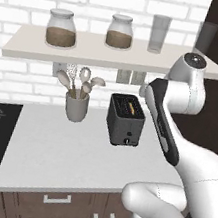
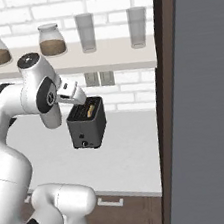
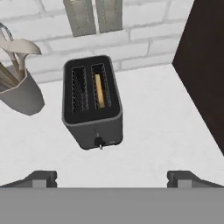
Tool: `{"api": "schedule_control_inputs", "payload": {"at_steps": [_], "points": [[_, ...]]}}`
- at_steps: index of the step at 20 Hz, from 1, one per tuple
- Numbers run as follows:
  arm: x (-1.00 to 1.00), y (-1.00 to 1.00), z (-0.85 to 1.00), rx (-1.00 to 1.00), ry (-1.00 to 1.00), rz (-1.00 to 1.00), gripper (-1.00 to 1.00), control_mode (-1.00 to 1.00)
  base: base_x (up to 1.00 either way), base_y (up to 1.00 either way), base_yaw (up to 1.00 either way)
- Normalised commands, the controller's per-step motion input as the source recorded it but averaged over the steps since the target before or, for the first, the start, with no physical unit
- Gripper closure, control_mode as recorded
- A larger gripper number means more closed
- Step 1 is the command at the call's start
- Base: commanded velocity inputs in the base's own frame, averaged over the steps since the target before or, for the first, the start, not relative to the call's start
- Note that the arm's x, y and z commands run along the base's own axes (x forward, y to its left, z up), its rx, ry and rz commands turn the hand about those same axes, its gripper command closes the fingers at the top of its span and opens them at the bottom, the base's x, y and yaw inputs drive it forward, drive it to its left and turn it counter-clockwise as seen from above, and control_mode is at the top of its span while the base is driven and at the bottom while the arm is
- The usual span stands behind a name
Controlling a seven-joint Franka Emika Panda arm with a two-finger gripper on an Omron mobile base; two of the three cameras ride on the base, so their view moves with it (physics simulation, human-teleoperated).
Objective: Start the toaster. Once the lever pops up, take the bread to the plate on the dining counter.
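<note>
Bread (image 3: 99, 91) in toaster (image 3: 92, 103); open claw (image 3: 112, 178) above

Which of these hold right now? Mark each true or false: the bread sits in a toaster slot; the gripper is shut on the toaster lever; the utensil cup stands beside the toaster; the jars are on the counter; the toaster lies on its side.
1. The bread sits in one slot of the toaster. True.
2. The gripper is shut on the toaster lever. False: its jaws stand wide apart, off the toaster, holding nothing.
3. The utensil cup stands beside the toaster, apart from it. True.
4. The two jars are on the counter. False: they stand on the shelf above it.
5. The toaster lies on its side. False: it stands upright, slots up.
</note>
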Motion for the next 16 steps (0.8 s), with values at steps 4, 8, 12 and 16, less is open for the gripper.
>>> {"api": "schedule_control_inputs", "payload": {"at_steps": [4, 8, 12, 16], "points": [[-0.26, 0.0, 0.01, -0.12, -0.16, 0.15, -1.0, -1.0, 0.0, 0.0, 0.0], [-0.22, 0.01, 0.04, -0.05, -0.18, 0.14, -1.0, -1.0, 0.0, 0.0, 0.0], [-0.05, 0.05, 0.02, 0.0, -0.06, 0.06, -1.0, -1.0, 0.0, 0.0, 0.0], [0.0, 0.08, 0.03, 0.0, -0.01, 0.0, -1.0, -1.0, 0.0, 0.0, 0.0]]}}
